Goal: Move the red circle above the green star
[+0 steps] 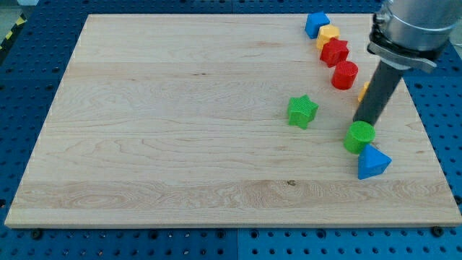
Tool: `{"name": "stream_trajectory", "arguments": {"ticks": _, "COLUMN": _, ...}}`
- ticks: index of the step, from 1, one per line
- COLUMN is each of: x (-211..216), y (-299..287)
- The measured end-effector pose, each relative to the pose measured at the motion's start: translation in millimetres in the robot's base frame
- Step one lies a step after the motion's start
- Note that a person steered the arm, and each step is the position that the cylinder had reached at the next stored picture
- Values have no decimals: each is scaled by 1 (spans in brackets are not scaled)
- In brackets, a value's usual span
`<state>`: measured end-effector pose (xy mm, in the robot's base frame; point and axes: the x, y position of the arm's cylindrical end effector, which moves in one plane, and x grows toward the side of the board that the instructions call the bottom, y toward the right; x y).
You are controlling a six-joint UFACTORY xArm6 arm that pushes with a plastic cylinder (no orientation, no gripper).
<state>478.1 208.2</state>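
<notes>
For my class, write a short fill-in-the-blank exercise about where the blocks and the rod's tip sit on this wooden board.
1. The red circle lies toward the view's upper ____ of the green star.
2. My tip ends just above the ____ circle.
3. The blue triangle sits right below the green circle, toward the view's ____.
4. At the top of the diagonal row sits a ____ block.

Missing words: right; green; bottom; blue
</notes>
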Motion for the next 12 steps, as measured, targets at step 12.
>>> {"name": "stream_trajectory", "arguments": {"ticks": 12, "x": -127, "y": -19}}
